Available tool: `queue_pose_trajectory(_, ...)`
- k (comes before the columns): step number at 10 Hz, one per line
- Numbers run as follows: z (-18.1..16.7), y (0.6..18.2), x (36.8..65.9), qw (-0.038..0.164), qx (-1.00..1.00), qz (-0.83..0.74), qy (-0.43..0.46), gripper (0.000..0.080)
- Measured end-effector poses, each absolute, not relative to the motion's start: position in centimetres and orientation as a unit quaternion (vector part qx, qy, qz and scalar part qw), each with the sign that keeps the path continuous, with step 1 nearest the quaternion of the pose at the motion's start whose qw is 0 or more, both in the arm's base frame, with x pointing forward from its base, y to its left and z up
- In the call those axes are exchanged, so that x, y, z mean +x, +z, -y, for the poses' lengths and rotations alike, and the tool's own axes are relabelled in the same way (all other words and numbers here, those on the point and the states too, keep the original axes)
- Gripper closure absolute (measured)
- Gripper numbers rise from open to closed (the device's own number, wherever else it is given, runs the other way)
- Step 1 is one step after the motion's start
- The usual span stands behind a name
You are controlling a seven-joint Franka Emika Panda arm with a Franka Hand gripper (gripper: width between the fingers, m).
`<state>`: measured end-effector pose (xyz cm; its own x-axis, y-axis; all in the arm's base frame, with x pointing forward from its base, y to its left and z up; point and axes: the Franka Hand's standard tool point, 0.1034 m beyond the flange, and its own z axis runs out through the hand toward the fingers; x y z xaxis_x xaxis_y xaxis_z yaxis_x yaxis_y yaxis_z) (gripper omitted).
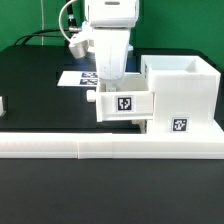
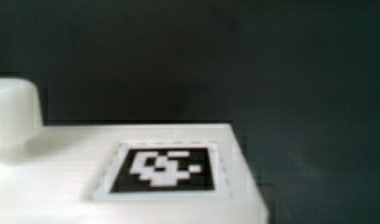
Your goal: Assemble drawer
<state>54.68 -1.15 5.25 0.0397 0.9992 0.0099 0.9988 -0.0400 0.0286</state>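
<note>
In the exterior view my gripper (image 1: 112, 86) reaches down into a small white drawer tray (image 1: 122, 104) and is shut on it. The tray has a square black-and-white tag on its front and a knob (image 1: 93, 99) on its side facing the exterior view's left. It hangs level, its other end against the open side of the large white boxy casing (image 1: 182, 92), which carries its own tag. In the wrist view the tray's tagged face (image 2: 166, 168) and its knob (image 2: 9, 115) fill the lower part. My fingertips are hidden there.
The long low white border wall (image 1: 100, 148) runs along the front. The marker board (image 1: 80, 78) lies flat behind the arm. A white part (image 1: 2, 103) shows at the exterior view's left edge, mostly cut off. The table (image 1: 40, 100) is black.
</note>
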Motion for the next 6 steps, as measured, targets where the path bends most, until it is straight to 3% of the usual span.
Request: queue_pose_trajectory(6,1.00,5.20,54.47,0.002,0.724,-0.690,0.002,0.0755)
